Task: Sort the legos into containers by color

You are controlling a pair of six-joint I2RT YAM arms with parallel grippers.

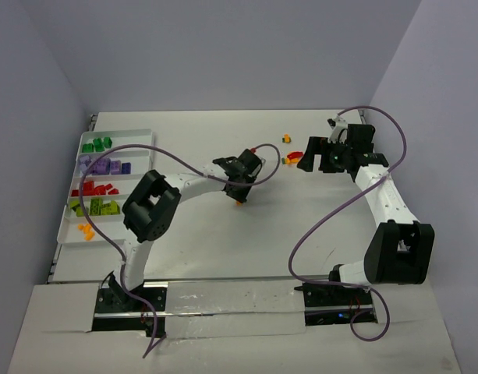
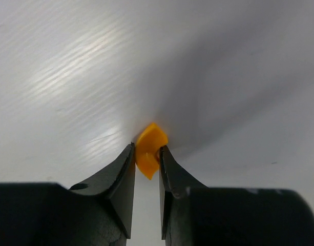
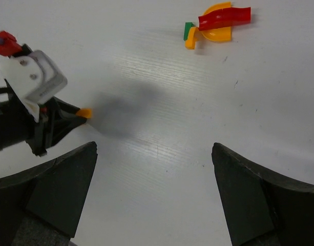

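My left gripper (image 1: 239,199) points down at the table's middle, its jaws shut on a small orange lego (image 2: 150,147) just above the white surface. In the left wrist view both fingers press the brick's sides at the gripper's (image 2: 146,148) tips. The right wrist view shows that same orange lego (image 3: 85,112) at the left gripper's tip. My right gripper (image 1: 317,160) hovers open and empty (image 3: 154,147) at the back right. Beside it lie loose legos (image 1: 293,158): a red curved piece (image 3: 224,17), an orange one (image 3: 214,32), a green one (image 3: 188,31). The containers (image 1: 129,131) at the left hold sorted bricks.
A single orange-yellow lego (image 1: 286,139) lies farther back. The tray's rows run green (image 1: 97,144), purple (image 1: 106,166), red (image 1: 94,188), lime (image 1: 100,207), orange (image 1: 86,231). Purple cables loop over both arms. Grey walls enclose the table.
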